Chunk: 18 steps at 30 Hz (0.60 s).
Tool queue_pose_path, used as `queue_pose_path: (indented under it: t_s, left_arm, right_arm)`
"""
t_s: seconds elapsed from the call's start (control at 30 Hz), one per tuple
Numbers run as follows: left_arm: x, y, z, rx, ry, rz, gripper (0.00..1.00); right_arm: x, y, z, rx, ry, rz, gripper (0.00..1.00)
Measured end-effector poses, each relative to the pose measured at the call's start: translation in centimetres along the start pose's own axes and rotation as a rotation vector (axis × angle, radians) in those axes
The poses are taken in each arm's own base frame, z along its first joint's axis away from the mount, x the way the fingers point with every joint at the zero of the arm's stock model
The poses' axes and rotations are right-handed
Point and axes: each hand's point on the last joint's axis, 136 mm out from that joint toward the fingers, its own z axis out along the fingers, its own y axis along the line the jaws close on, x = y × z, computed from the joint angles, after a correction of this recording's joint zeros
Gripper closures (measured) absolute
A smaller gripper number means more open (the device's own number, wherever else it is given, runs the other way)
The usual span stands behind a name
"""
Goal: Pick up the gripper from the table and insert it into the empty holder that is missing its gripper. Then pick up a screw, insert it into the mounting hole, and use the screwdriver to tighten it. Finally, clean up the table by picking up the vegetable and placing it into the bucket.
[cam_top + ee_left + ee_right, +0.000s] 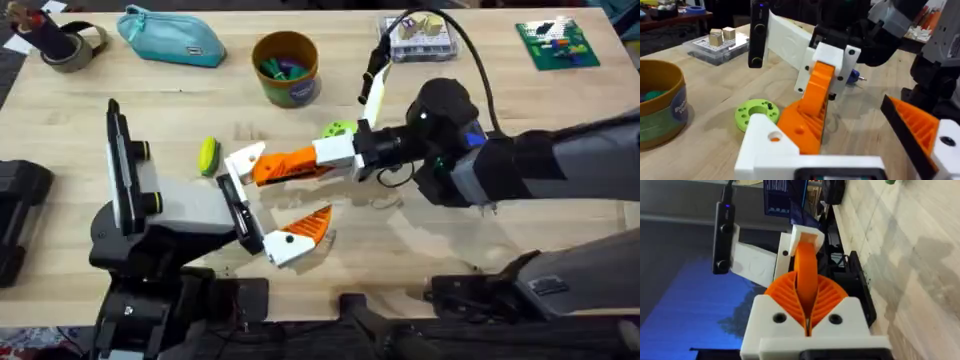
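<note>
One right pincer (362,152) clenched on the gripper (295,165), held level (orange end leading) to line up with the holder (243,161).

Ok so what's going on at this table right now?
The right gripper is shut on the orange gripper piece, holding it level with its tip at the empty holder on the left gripper. Whether the piece is seated yet cannot be told. The yellow-green vegetable lies on the table beside the left gripper, not yet in the bucket.
</note>
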Motion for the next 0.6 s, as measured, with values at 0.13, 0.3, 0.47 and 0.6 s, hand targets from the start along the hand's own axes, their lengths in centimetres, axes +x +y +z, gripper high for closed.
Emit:
queue_pose_path:
  t_s: [0.13, 0.3, 0.47, 0.6]
  left_arm:
    - [0.0, 0.2, 0.0, -0.009, -0.001, -0.003, 0.011]
    - [0.0, -0.1, 0.0, 0.005, 0.0, -0.011, 0.011]
    - [-0.4, -0.2, 0.0, 0.008, -0.012, 0.015, 0.011]
    - [-0.4, -0.3, 0.0, 0.016, -0.012, 0.019, 0.011]
  right_arm:
    - [-0.5, -0.1, 0.4, 0.019, 0.027, 0.011, 0.981]
    - [-1.2, 0.2, 1.2, 0.05, 0.091, 0.048, 0.981]
    - [-1.6, 1.0, 1.4, 0.042, 0.129, 0.025, 0.981]
    - [-1.8, 0.8, 1.3, 0.035, 0.146, 0.02, 0.981]
